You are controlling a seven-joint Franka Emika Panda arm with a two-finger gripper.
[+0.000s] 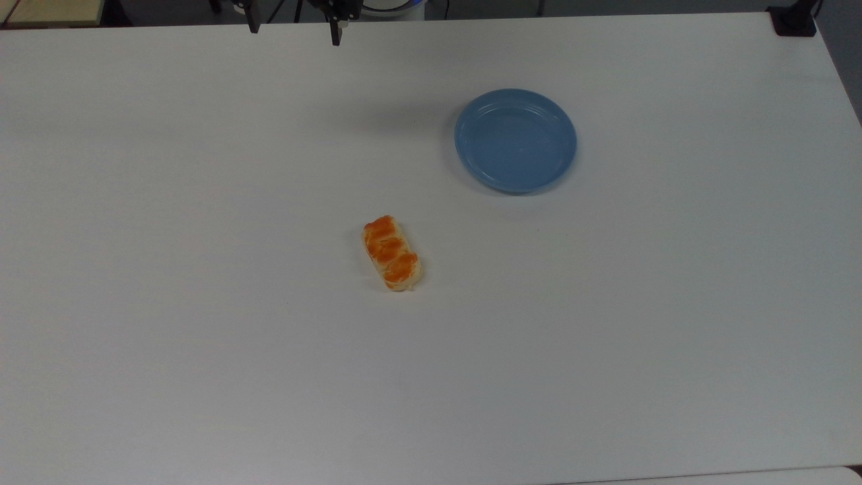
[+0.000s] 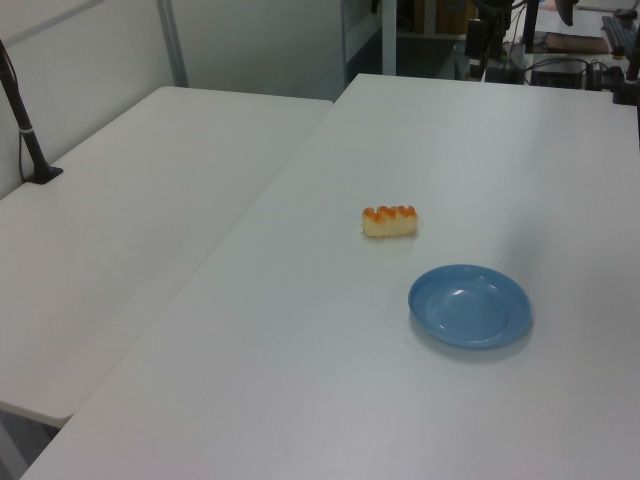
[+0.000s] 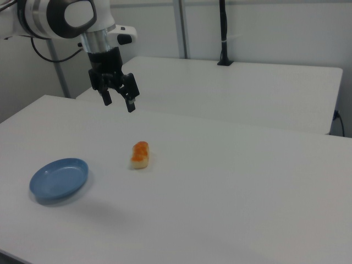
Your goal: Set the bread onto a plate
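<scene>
The bread (image 1: pixel 392 252) lies flat on the white table (image 1: pixel 202 337), glazed lobes facing up, pale sides visible along its lower edge. In the top view its long axis runs diagonally, from the top view's upper left to its lower right, with the upper-left end pointing toward the far table edge where the arm stands. In the left view the bun (image 2: pixel 390 221) presents its long side, the axis running almost level across the frame. In the right view it (image 3: pixel 139 154) is seen nearly end-on, the axis running away from the camera with a slight lean.

The plate (image 1: pixel 515 140) sits upright on the same table, with nothing in it. It is well apart from the bread: up and toward the top view's right. In the left view the plate (image 2: pixel 470 305) lies nearer the camera than the bun and toward the left view's right. In the right view it (image 3: pixel 59 179) lies toward the right view's left of the bun.

The gripper (image 3: pixel 117 100) hangs above the table, clear of both objects, pointing down. Its two fingers (image 3: pixel 131 102) stand apart with open space between them and hold nothing. In the top view the fingertips (image 1: pixel 335 37) appear at the upper edge of the frame, above the table's far edge.

A second white table (image 2: pixel 130 220) adjoins the first, carrying a black post (image 3: pixel 223 33) at its far side.
</scene>
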